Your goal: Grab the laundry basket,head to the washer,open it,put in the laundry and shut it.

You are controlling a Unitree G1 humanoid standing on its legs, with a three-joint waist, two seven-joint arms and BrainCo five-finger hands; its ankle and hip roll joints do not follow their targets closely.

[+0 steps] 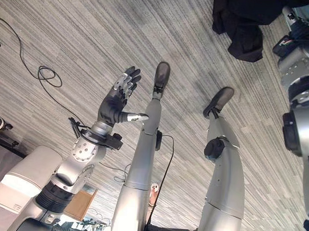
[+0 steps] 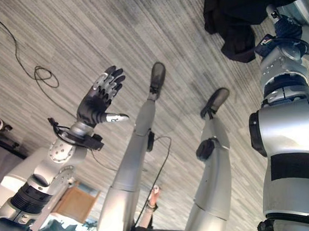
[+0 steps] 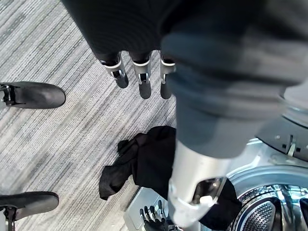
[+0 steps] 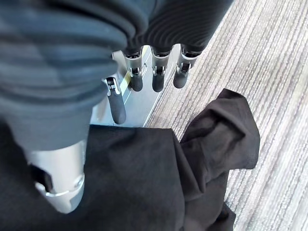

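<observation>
The black laundry [image 3: 144, 163] hangs over the washer's [image 3: 269, 202] open front, partly trailing onto the carpet [image 1: 71, 36]. The right hand [image 4: 154, 79], fingers apart, hovers just above it; it probably needs a full grasp. The left hand [image 1: 117, 101] is spread, empty.

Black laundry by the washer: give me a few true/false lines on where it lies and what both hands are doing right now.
1. The black laundry lies partly on the striped carpet. True.
2. The left hand grips the laundry. False: it is raised with straight fingers, holding nothing.
3. The washer drum shows beside the laundry in the left wrist view. True.
4. The right hand has its fingers curled round the cloth. False: its fingers are straight, above the cloth.
5. All the laundry is inside the drum. False: much of it hangs outside, onto the carpet.
</observation>
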